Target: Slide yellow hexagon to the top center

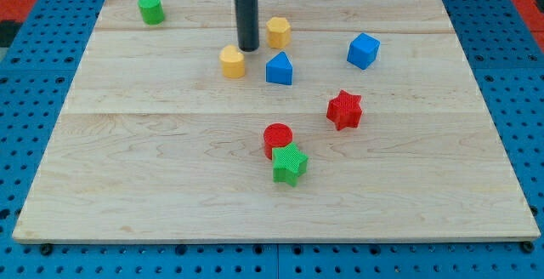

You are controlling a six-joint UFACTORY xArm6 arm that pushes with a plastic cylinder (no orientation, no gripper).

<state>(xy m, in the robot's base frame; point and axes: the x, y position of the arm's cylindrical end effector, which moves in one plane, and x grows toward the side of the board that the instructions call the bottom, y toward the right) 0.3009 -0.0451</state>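
One rod (247, 11) cut off above

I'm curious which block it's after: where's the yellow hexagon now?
The yellow hexagon sits near the view's top centre, just right of my tip, above the blue block.

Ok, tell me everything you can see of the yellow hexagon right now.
The yellow hexagon is a small, matte, plastic-looking block with a flat six-sided top and short upright walls. It stands flat on the wooden board, near the view's top, slightly right of centre. Nothing touches it. My tip is just to its left, a narrow gap apart. The other yellow block lies below-left, and the blue block with a pointed top sits just below it, both apart from it.
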